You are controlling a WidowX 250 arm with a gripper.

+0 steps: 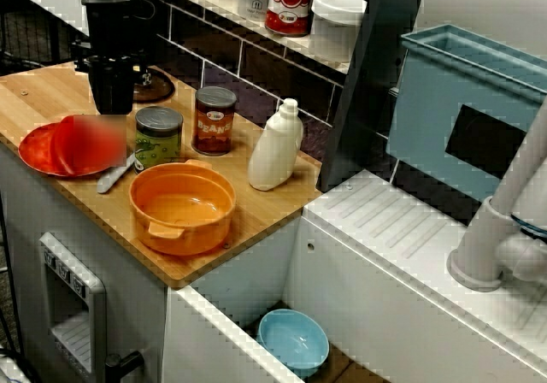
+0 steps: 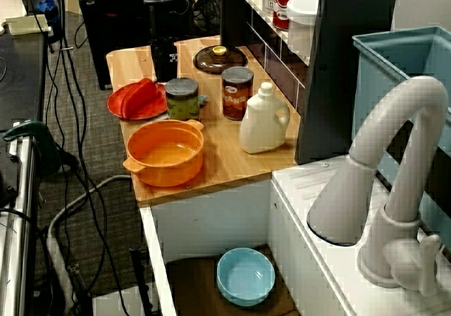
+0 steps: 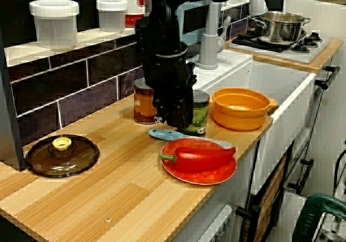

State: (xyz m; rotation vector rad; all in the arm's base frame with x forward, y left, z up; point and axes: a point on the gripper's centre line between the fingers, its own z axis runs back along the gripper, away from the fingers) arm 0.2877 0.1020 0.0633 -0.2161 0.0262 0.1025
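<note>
Counter-level view: over the wooden counter [image 3: 108, 199] hangs the black gripper [image 3: 174, 118], too dark to tell whether its fingers are spread or closed, the orange pot [image 3: 238, 120] well aside, the red plate [image 3: 216, 176] near it carrying the red pepper [image 3: 203, 156], then the green can [image 3: 201, 115], and the knife [image 3: 162, 135] between plate and can.

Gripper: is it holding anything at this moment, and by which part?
Nothing seems held. The gripper hangs close to the green can, blue-handled utensil and red pepper, touching none visibly; its dark jaws cannot be read.
</note>
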